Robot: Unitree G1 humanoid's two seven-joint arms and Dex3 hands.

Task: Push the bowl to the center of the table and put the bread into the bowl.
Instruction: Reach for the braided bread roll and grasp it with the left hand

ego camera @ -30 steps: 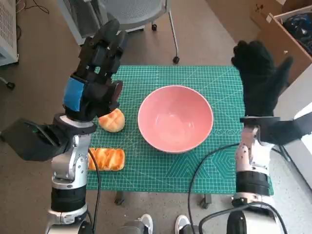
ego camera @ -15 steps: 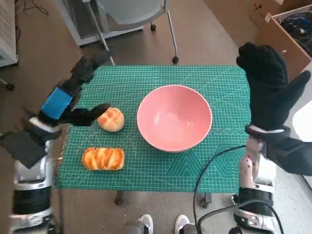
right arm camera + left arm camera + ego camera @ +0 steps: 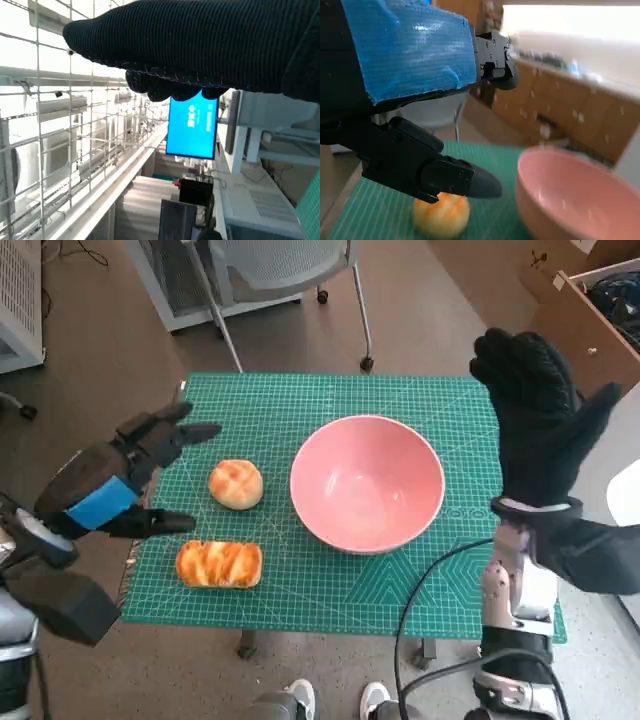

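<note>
A pink bowl (image 3: pixel 367 483) (image 3: pixel 575 192) stands near the middle of the green cutting mat (image 3: pixel 300 400). A round bun (image 3: pixel 236 484) (image 3: pixel 441 216) lies just left of it, and a long glazed bread (image 3: pixel 219 564) lies nearer the front left corner. My left hand (image 3: pixel 110 483) hovers over the mat's left edge, fingers spread, holding nothing. My right hand (image 3: pixel 537 420) is raised above the mat's right edge, fingers up and apart, empty. The right wrist view shows only the glove (image 3: pixel 200 45), the room and a corner of the mat.
An office chair (image 3: pixel 280 270) stands behind the table. A cardboard box (image 3: pixel 590 310) sits at the back right. A black cable (image 3: pixel 420 580) crosses the mat's front right corner. A person's shoes (image 3: pixel 335 702) show below the table's front edge.
My left hand has swung out from above the round bun, leftward and down, to over the mat's left edge, uncovering both breads. My right hand has barely moved. The bowl and the breads stay put.
</note>
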